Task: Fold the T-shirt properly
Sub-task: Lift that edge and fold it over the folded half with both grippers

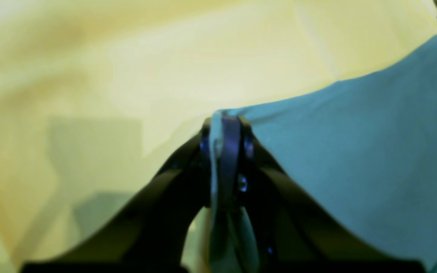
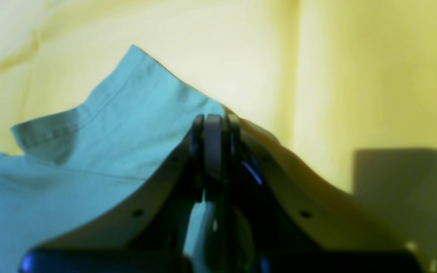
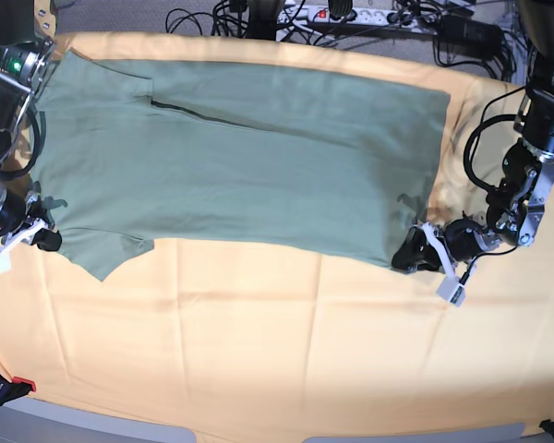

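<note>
The sage-green T-shirt (image 3: 249, 157) lies spread flat across the far half of the yellow-orange cloth, one sleeve (image 3: 106, 254) pointing toward me at the left. My left gripper (image 3: 408, 253), on the base view's right, is shut on the shirt's near corner; the wrist view shows fabric (image 1: 355, 159) pinched between its fingers (image 1: 228, 144). My right gripper (image 3: 48, 240), on the base view's left, is shut on the shirt's edge beside the sleeve; in its wrist view the shirt (image 2: 89, 151) runs up to the closed fingers (image 2: 212, 148).
The yellow-orange cloth (image 3: 277, 341) covers the whole table, with a wide bare stretch in front of the shirt. Cables and a power strip (image 3: 351, 17) lie beyond the far edge. A red clamp (image 3: 18, 385) sits at the front left corner.
</note>
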